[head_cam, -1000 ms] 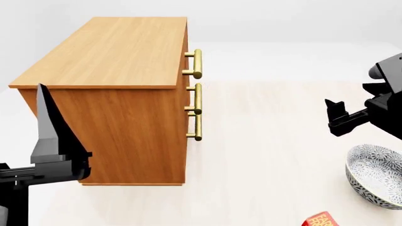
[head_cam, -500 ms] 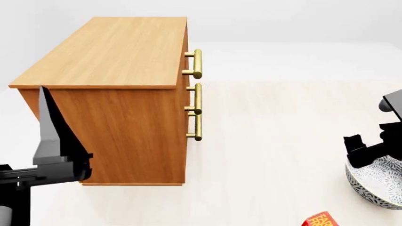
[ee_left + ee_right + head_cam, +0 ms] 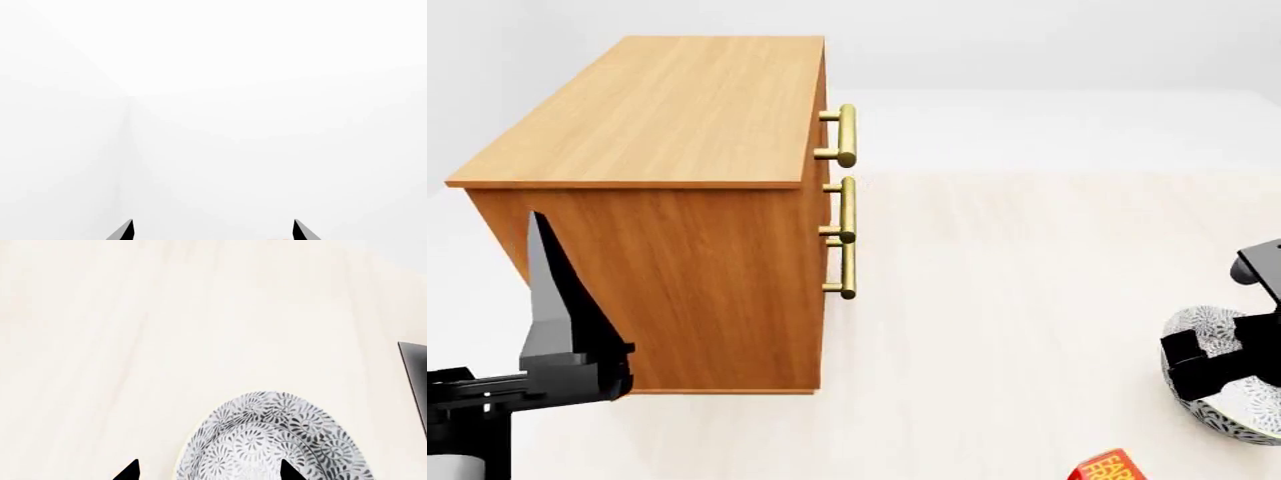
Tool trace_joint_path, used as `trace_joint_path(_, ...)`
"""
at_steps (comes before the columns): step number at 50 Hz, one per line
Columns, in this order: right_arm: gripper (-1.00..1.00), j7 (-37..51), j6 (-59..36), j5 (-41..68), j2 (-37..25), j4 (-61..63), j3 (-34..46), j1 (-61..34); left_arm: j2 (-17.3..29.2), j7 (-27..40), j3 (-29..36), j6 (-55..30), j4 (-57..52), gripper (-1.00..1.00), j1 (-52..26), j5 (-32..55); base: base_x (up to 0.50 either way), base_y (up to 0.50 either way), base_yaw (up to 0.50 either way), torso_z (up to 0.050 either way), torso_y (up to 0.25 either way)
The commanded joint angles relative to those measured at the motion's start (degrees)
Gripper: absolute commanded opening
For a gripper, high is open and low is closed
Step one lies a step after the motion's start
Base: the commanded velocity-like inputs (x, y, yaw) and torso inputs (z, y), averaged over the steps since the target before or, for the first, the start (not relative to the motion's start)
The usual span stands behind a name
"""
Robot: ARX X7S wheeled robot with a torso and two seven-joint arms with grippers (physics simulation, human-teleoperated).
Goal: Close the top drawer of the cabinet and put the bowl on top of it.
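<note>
1. Nearest, at the head view's lower right, the right claw (image 3: 1208, 365) hangs over the bowl (image 3: 1234, 385). In the wrist view its two dark tips stand apart on either side of the bowl's near rim, holding nothing – spread wide, not yet gripping.
2. The bowl is round and deep, glazed white with a dense dark leaf pattern. It rests on the pale wood-grain table (image 3: 1001, 300), well apart from the cabinet (image 3: 681, 200).
3. The step in hand looks like the pick-up: next the claw must pinch the thin rim.
4. The left claw (image 3: 212, 231) shows two separated tips against blank white, empty.
5. Farther off, the cabinet is boxy orange-brown wood; the top drawer (image 3: 825, 135) appears flush, its brass bar handle in line with those below – closing seems done.
</note>
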State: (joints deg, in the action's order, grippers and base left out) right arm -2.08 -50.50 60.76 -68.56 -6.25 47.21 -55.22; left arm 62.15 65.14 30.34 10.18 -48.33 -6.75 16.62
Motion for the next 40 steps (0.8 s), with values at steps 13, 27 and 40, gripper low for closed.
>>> trace_joint_path(13, 1.0, -0.3, 3.54, -0.8, 4.26, -6.05, 1.22, 4.01, -1.02, -0.58, 0.32, 1.22, 1.39, 1.0, 0.9, -1.4, 0.0, 0.0, 0.0, 0.0, 0.0)
trace_joint_path(27, 1.0, -0.28, 6.57, -2.93, 8.29, -12.96, 1.94, 5.63, -1.25, -0.6, 0.2, 1.1, 1.28, 1.0, 1.18, -1.67, 0.0, 0.0, 0.0, 0.0, 0.0)
trace_joint_path(40, 1.0, 0.23, 8.54, -1.95, 9.41, -16.88, 1.01, 7.85, -1.02, -0.76, -0.31, 1.16, 1.34, 1.0, 1.18, -1.2, 0.0, 0.0, 0.0, 0.0, 0.0)
